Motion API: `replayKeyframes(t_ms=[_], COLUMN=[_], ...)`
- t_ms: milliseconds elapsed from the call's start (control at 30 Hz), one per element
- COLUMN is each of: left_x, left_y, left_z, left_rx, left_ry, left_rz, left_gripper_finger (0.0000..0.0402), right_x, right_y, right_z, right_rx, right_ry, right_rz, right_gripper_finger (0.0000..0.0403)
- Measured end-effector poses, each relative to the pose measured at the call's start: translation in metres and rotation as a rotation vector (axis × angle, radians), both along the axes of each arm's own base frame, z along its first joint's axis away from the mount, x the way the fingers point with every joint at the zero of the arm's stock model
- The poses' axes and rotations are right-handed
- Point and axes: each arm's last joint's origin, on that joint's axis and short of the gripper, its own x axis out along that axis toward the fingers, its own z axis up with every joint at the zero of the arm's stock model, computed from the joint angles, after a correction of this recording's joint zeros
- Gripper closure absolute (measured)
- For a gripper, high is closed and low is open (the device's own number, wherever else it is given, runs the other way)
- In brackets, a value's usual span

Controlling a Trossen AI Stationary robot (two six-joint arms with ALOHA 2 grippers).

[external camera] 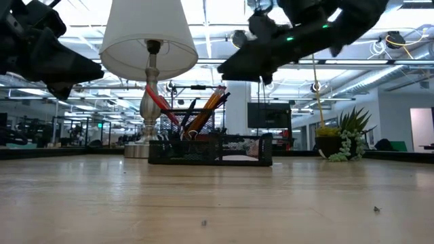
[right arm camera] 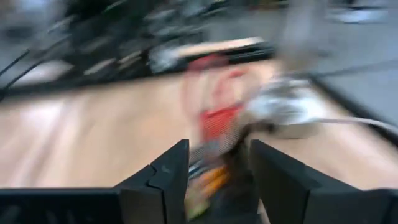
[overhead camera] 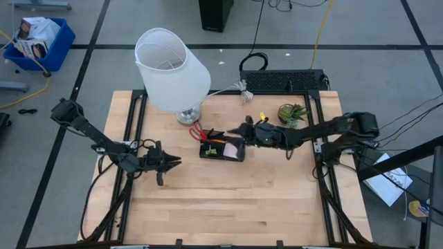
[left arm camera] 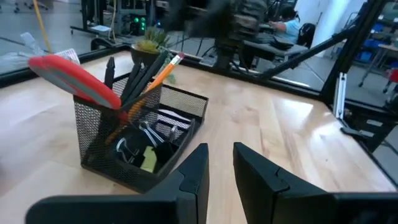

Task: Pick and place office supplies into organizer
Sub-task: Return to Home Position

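- High view: the right gripper point(overhead camera: 239, 130) hovers over the right end of the organizer point(overhead camera: 221, 150), a black mesh tray near the middle of the tabletop point(overhead camera: 228, 207), just in front of the lamp point(overhead camera: 173, 69)
- Organizer's long axis runs left to right across the tabletop; the right arm reaches in along nearly the same line from the right edge, passing just beside the potted plant point(overhead camera: 292, 113)
- Judgement: the way home is up first, then back along the arm's own line, keeping clear of the upright handles below
- Right wrist view: jaws apart, nothing gripped; the view is smeared, with the organizer's contents below them
- Left gripper point(overhead camera: 173, 162) is raised to the left of the organizer, well apart from it and pointing at it; jaws a little apart, empty; the right arm is the nearer one
- Counts, left wrist view: one organizer, one pair of red-handled scissors point(left arm camera: 74, 81), one orange pencil point(left arm camera: 163, 71), at least three dark pens point(left arm camera: 140, 81) with the exact number unreadable, at least two binder clips point(left arm camera: 130, 149)
- One pink sticky-note pad point(overhead camera: 233, 149) in the wider compartment
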Motion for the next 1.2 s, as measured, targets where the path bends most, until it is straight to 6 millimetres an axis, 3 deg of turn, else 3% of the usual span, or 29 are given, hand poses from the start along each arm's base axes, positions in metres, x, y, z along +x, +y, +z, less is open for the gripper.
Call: replayKeyframes(t_ms=[100,200,400,567,767,1000,1200], left_x=[0.000,0.000,0.002,0.002,-0.005,-0.016,-0.025], left_y=[-0.001,-0.001,0.004,0.007,0.012,0.020,0.023], left_z=[-0.002,-0.005,-0.006,-0.004,0.004,0.011,0.005], left_rx=[0.043,0.069,0.102,0.132,0.137,0.145,0.133], left_ry=[0.021,0.056,0.067,0.064,0.036,0.005,0.066], left_rz=[-0.041,-0.065,-0.026,-0.060,-0.057,-0.031,-0.062], left_gripper_finger=[0.0325,0.0325,0.0325,0.0325,0.0325,0.0325,0.0325], right_x=[-0.021,-0.037,-0.077,-0.109,-0.139,-0.162,-0.183], right_y=[0.022,0.037,0.055,0.054,0.049,0.044,0.041], right_z=[-0.007,-0.007,-0.034,-0.040,-0.035,-0.014,-0.008], right_rx=[-0.062,0.011,-0.031,-0.029,-0.048,-0.105,-0.102], right_ry=[0.050,-0.061,-0.053,-0.088,-0.027,-0.108,-0.099], right_rz=[0.322,0.455,0.419,0.405,0.403,0.407,0.411], right_gripper_finger=[0.0242,0.0242,0.0239,0.0242,0.0240,0.0241,0.0241])
